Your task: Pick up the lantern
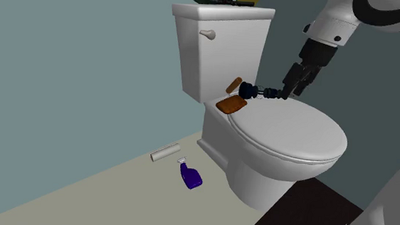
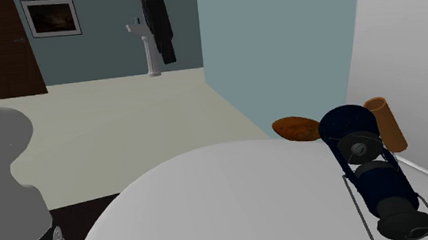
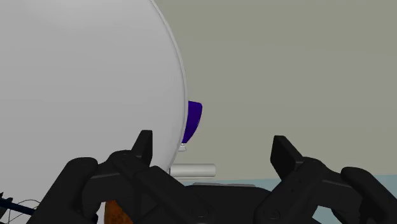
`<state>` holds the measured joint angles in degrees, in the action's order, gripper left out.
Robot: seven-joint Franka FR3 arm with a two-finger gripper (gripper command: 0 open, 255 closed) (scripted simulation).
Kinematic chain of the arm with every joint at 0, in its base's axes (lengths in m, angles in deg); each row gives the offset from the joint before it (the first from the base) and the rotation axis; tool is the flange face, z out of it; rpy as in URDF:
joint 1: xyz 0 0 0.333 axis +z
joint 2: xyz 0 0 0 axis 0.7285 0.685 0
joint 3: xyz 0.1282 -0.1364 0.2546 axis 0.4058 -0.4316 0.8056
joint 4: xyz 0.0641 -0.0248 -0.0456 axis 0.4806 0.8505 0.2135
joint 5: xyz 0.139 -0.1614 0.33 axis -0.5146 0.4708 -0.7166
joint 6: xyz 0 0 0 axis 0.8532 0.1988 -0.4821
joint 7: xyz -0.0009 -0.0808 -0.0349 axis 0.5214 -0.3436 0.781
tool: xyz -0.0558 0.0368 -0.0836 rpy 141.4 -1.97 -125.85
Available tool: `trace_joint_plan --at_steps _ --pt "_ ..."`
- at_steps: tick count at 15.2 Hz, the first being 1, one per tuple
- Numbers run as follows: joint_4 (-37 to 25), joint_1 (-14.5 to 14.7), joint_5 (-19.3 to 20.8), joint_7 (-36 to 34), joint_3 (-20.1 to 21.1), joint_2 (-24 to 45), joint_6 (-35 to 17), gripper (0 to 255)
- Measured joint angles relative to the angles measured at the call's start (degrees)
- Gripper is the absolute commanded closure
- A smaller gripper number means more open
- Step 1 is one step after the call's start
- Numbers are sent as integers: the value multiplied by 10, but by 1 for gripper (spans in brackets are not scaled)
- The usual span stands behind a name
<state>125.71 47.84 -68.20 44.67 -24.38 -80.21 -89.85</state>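
Here, the dark blue lantern (image 1: 253, 91) is lying on its side on the white toilet lid (image 1: 293, 135), just right of centre in the shoulder view, beside a brown pad (image 1: 230, 105). The black gripper (image 1: 287, 93) is hovering in the air well away from the lantern, fingers standing apart, clasping nothing.
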Motion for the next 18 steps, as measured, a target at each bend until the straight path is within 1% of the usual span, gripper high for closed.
trace_joint_plan --at_steps 2,8,14,18 --pt "-7 0 2 10 -7 10 1 0" --pt "-71 5 14 123 -87 119 3 0" --pt "-180 16 -3 243 -157 264 23 0" --pt "-285 12 -33 333 -201 386 55 0"
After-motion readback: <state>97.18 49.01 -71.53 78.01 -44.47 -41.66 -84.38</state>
